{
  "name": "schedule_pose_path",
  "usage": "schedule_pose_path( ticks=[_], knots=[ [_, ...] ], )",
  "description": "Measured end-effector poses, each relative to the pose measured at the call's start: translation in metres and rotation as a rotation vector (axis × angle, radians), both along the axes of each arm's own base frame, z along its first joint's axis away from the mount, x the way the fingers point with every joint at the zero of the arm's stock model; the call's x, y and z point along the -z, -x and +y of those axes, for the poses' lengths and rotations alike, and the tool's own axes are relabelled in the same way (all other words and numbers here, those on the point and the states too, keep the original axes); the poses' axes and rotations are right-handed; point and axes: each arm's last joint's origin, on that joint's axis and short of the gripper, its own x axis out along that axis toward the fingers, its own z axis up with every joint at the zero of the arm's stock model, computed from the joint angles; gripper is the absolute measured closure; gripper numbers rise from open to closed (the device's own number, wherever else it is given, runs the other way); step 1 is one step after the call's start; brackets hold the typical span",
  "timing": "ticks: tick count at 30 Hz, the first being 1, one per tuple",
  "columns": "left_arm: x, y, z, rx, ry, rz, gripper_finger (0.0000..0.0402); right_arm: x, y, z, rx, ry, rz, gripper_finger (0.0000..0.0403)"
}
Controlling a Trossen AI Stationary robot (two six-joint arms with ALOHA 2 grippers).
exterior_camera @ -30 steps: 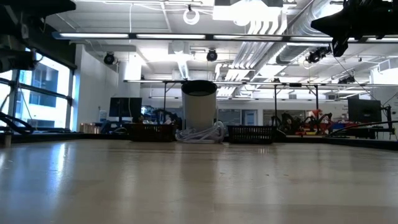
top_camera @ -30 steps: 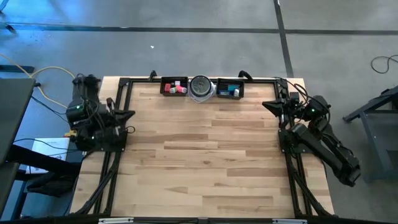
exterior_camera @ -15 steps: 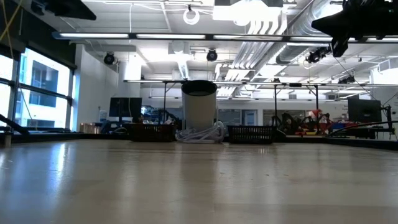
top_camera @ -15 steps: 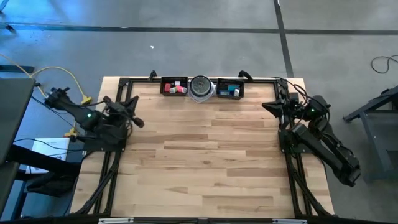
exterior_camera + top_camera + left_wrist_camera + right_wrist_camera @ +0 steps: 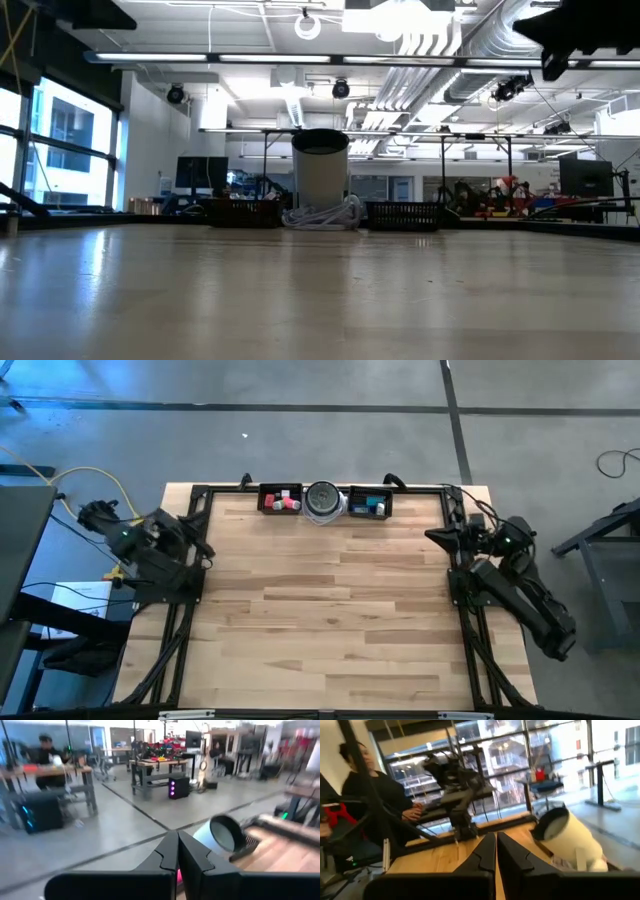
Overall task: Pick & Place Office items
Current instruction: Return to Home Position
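The office items lie in two black trays at the table's far edge. The left tray (image 5: 280, 499) holds red, pink and white pieces. The right tray (image 5: 368, 503) holds blue and teal pieces. Between the trays stands a round silver-grey container (image 5: 322, 500), which also shows in the left wrist view (image 5: 225, 832) and the right wrist view (image 5: 565, 837). My left gripper (image 5: 200, 528) is shut and held level above the table's left edge, touching nothing (image 5: 177, 845). My right gripper (image 5: 432, 535) is shut above the right edge, also touching nothing (image 5: 496, 845).
A black frame (image 5: 190, 610) runs along the table's left, right and far edges. The bare wooden top (image 5: 320, 600) spreads between the arms. A person (image 5: 365, 795) sits beyond the table's left side, and another (image 5: 45, 750) is farther off in the room.
My left arm has swung about its base at the table's left edge, and its gripper has turned toward the far edge and risen slightly. It has stayed shut. My right arm has moved slightly.
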Motion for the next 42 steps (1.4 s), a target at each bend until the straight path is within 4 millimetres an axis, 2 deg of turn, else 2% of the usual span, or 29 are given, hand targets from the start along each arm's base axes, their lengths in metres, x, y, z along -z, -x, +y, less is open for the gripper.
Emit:
schedule_pose_path(
  ticks=[4,8,18,22,26,30,33,42],
  knots=[
    [-0.003,0.020,0.013,0.031,0.053,-0.078,0.0401,-0.006,0.007,0.008,0.027,0.011,-0.005,0.0401],
    [-0.003,0.031,0.019,0.103,0.075,-0.098,0.0401,-0.008,0.011,0.013,0.048,0.010,0.015,0.0401],
    [-0.003,0.039,0.023,0.469,0.012,-0.008,0.0401,-0.018,0.018,0.021,0.059,0.049,0.017,0.0401],
    [-0.001,0.043,0.033,0.610,0.038,-0.029,0.0401,-0.021,0.019,0.022,0.066,0.049,0.017,0.0401],
    [0.002,0.045,0.046,0.671,0.081,-0.059,0.0401,-0.021,0.020,0.023,0.067,0.039,0.035,0.0401],
    [0.002,0.047,0.046,0.634,0.085,-0.064,0.0401,-0.020,0.021,0.023,0.084,0.027,0.049,0.0401],
    [0.001,0.050,0.046,0.537,0.093,-0.077,0.0401,-0.020,0.021,0.023,0.088,0.036,0.049,0.0401],
    [0.002,0.062,0.045,0.059,0.119,-0.160,0.0401,-0.020,0.021,0.024,0.086,0.037,0.049,0.0401]
  ],
)
